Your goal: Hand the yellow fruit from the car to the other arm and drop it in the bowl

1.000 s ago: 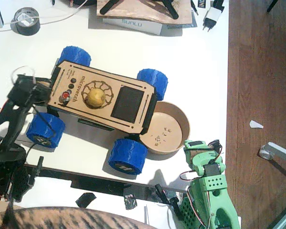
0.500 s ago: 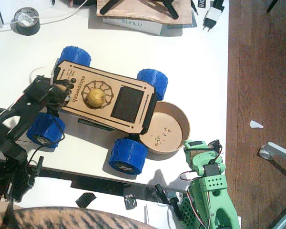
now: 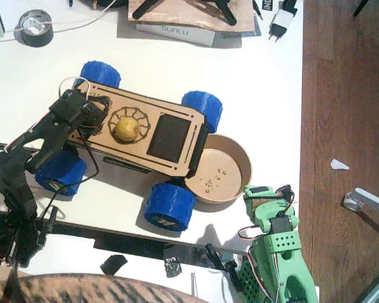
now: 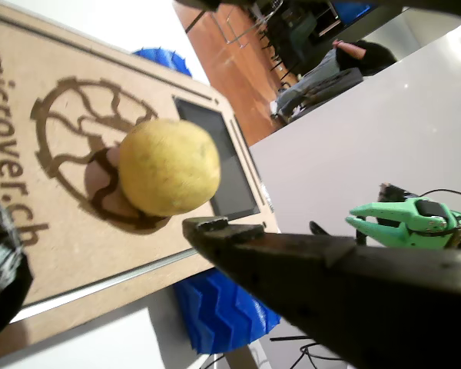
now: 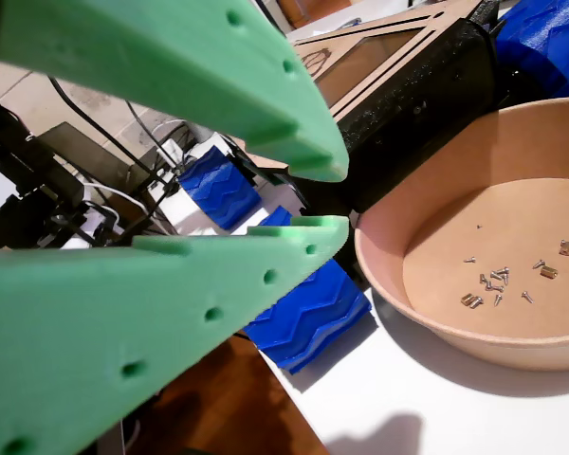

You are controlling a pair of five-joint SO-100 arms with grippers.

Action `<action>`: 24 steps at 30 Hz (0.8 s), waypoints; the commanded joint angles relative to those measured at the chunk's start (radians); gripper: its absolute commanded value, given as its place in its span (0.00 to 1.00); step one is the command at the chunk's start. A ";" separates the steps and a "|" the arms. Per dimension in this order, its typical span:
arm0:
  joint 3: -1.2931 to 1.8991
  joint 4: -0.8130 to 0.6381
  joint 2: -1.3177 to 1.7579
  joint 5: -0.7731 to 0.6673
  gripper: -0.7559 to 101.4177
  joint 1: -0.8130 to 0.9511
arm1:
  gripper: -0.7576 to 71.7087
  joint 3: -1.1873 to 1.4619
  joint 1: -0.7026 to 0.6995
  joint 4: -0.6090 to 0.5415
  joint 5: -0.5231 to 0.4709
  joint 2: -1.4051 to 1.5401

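Left gripper (image 3: 96, 117) — jaws parted, empty — beside the yellow fruit (image 3: 127, 129) on the car (image 3: 170, 136): straddle squarely before closing gently.

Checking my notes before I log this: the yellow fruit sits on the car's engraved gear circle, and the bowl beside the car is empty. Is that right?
Not quite. The yellow fruit does sit on the gear circle of the car, but the bowl is not empty: a wrist view shows small screws scattered on its floor.
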 commanded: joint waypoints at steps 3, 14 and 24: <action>-0.057 -0.034 -0.009 0.000 0.36 0.006 | 0.01 -0.011 0.003 -0.012 -0.015 0.003; -0.060 -0.098 -0.061 0.000 0.35 0.041 | 0.01 -0.011 0.003 -0.012 -0.017 0.003; -0.298 0.026 -0.233 0.000 0.35 0.081 | 0.01 -0.011 0.003 -0.012 -0.018 0.003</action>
